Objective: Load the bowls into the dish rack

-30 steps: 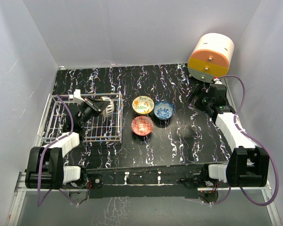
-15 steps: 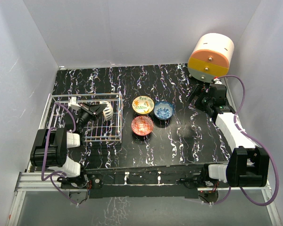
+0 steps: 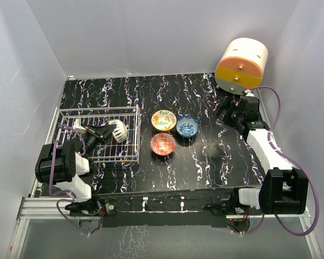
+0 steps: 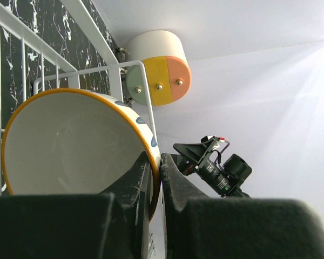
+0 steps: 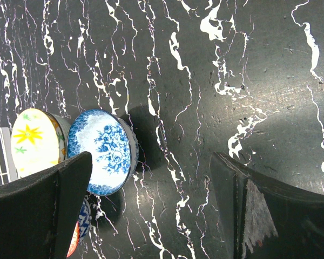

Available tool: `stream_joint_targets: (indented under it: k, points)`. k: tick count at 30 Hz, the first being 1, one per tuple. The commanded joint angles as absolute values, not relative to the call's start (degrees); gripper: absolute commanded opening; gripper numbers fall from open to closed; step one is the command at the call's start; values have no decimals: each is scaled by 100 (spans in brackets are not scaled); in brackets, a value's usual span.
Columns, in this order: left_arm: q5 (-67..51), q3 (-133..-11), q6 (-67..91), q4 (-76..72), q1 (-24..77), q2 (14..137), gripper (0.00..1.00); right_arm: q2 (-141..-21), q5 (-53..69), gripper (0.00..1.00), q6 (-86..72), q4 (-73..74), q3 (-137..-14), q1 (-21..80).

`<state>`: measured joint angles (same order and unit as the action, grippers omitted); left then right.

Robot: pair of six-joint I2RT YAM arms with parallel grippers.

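The white bowl (image 4: 70, 145) sits in the left gripper (image 4: 154, 162), whose fingers (image 4: 134, 181) are pressed together on the bowl's orange rim, one inside and one outside. The wrist view shows the plain white inside. The outside is almost all hidden, with only a few blue spots showing past the rim, and the lower part is cut off by the gripper body. From above the bowl is tipped on edge, inside the rack (image 3: 136, 141) near its right wall and just beyond the fingertips. The fingers themselves are too small there to make out, and I cannot tell whether the bowl touches the rack floor.

The rack stands at the worktop's (image 3: 216, 156) left edge, toward the near corner. Three more bowls lie in a tight cluster just right of it, mid-worktop: the yellow bowl (image 3: 163, 120) and blue bowl (image 3: 188, 126) are side by side, and the red bowl (image 3: 162, 144) is nearer the front edge.

The right gripper (image 5: 151, 162) hangs by the far right corner, beside the drawer unit (image 3: 241, 65) — jaws spread wide with only bare worktop between them, well apart from the cluster. In its wrist view the red bowl is a sliver behind the left finger, the yellow bowl is partly covered, and only a scrap of rack wire shows at the left border.
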<state>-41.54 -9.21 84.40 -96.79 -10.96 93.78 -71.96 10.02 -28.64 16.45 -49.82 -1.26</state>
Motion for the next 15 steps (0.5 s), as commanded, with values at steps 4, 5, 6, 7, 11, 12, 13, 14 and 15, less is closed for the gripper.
stream_joint_targets:
  k: [4, 5, 6, 7, 11, 12, 13, 14, 15]
  points:
    - [-4137, -434, 8274, -9844, -1673, 9886, 10, -7166, 904, 93, -2830, 1433, -5128, -141]
    - [-4122, -400, 8249, -9799, -1712, 9850, 13, -7163, 897, 93, -2832, 1433, -5137, -141]
    - [-4110, -376, 8214, -9691, -1748, 9774, 16, -7171, 912, 93, -2838, 1438, -5140, -141]
    - [-4102, -362, 8122, -9557, -1780, 9680, 20, -7172, 911, 93, -2839, 1440, -5141, -141]
    - [-4044, -443, 7689, -8305, -1851, 8865, 36, -7172, 911, 93, -2825, 1443, -5124, -141]
    - [-4014, -499, 7516, -7805, -1861, 8559, 40, -7172, 909, 93, -2821, 1439, -5117, -141]
    - [-3965, -569, 7312, -7283, -1871, 8236, 43, -7176, 906, 93, -2821, 1441, -5116, -141]
    - [-3896, -659, 7066, -6572, -1872, 7863, 46, -7172, 910, 93, -2821, 1440, -5108, -141]
    - [-3827, -759, 6819, -5908, -1872, 7492, 48, -7174, 912, 93, -2821, 1430, -5092, -141]
